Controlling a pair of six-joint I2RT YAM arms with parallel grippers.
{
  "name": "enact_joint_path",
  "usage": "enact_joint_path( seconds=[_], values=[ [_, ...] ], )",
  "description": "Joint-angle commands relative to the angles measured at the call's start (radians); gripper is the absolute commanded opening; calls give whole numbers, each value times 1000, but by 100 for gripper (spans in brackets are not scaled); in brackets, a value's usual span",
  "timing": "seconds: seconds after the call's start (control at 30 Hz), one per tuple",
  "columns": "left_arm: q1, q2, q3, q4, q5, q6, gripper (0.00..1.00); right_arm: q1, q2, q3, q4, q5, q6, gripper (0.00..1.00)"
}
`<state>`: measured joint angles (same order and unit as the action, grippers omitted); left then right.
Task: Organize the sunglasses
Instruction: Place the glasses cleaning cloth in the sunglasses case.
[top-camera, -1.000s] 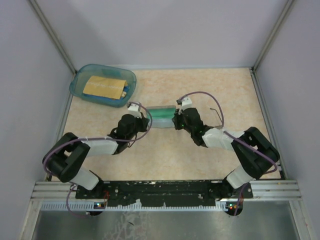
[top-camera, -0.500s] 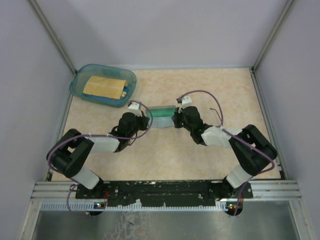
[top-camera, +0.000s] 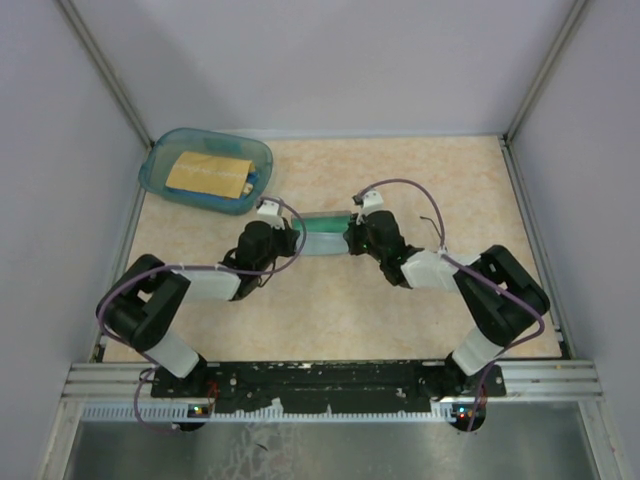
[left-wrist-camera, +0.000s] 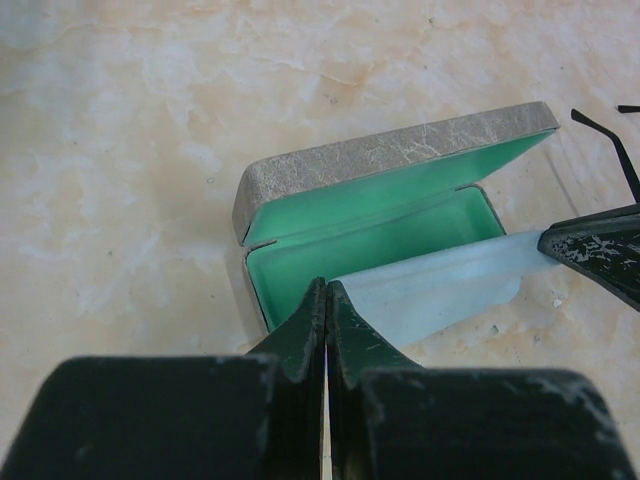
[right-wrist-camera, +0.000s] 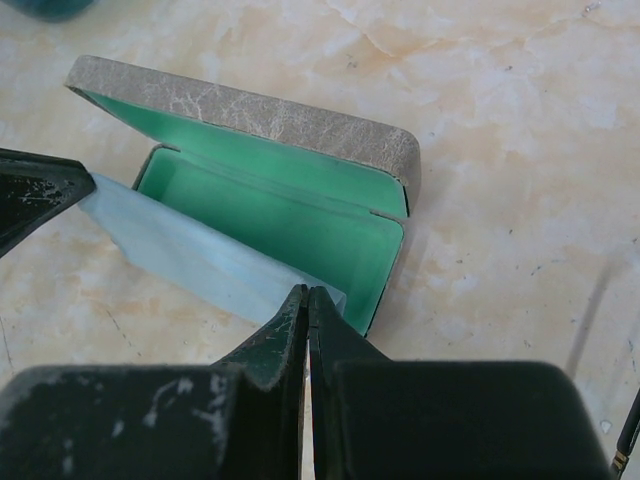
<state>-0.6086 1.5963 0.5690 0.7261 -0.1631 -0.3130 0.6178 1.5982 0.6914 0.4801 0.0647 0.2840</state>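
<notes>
A grey case (top-camera: 322, 232) lies open in mid-table, its teal lining (left-wrist-camera: 400, 215) facing up. A light blue cloth (left-wrist-camera: 440, 290) is stretched across the case's near rim between both grippers. My left gripper (left-wrist-camera: 326, 290) is shut on one corner of the cloth. My right gripper (right-wrist-camera: 308, 292) is shut on the opposite corner (right-wrist-camera: 190, 255). Only thin dark parts of the sunglasses (top-camera: 435, 222) show, lying on the table to the right of the case; one slim arm (left-wrist-camera: 605, 140) shows in the left wrist view.
A translucent blue bin (top-camera: 160, 165) holding a tan flat item (top-camera: 208, 173) sits at the back left. Grey walls enclose the table on three sides. The arms' base rail (top-camera: 330, 378) runs along the near edge.
Both arms have shifted slightly toward the case, keeping the cloth pinched between them. The case and sunglasses have not moved.
</notes>
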Motion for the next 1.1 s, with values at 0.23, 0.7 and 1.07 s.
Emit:
enact_joint_path(
  seconds=[0.23, 0.7, 1.07],
  values=[
    [14, 33, 41, 32, 14, 16, 0, -20, 21, 63, 59, -2, 0, 0],
    [23, 59, 58, 38, 23, 17, 0, -28, 46, 83, 59, -13, -2, 0],
    [31, 78, 64, 46, 27, 16, 0, -33, 84, 94, 64, -19, 0, 0]
  ],
)
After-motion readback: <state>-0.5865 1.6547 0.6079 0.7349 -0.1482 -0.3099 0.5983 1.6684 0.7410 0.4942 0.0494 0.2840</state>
